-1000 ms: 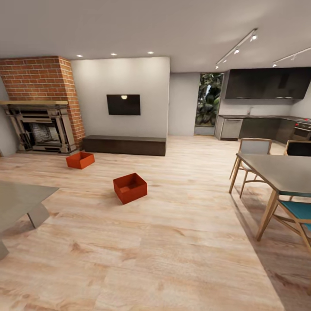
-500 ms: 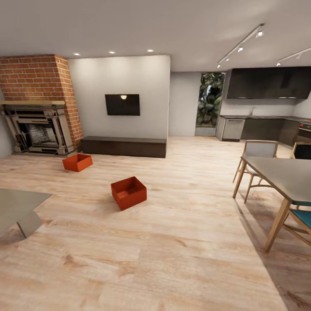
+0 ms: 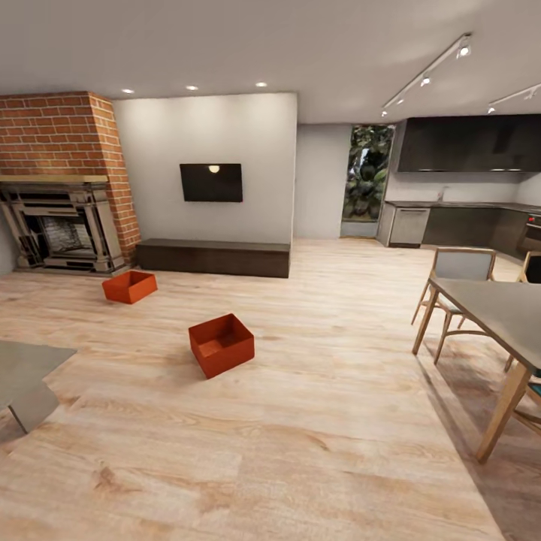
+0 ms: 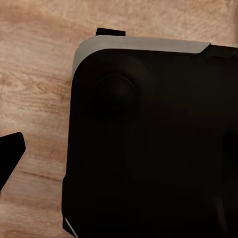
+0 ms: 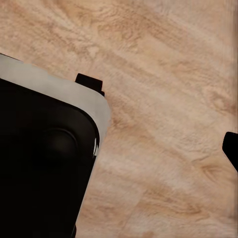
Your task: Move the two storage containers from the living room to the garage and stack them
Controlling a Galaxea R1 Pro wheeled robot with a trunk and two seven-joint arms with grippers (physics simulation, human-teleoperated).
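Orange-red storage containers sit apart on open plank flooring.

You are looking into a home's open-plan living room. A brick fireplace stands at the far wall, and just beside it a wall TV hangs over a long dark low cabinet. Well away from the fireplace, across the light wood plank floor, you see a dining table with a wooden chair, and beyond them a dark kitchen counter under dark wall cupboards.
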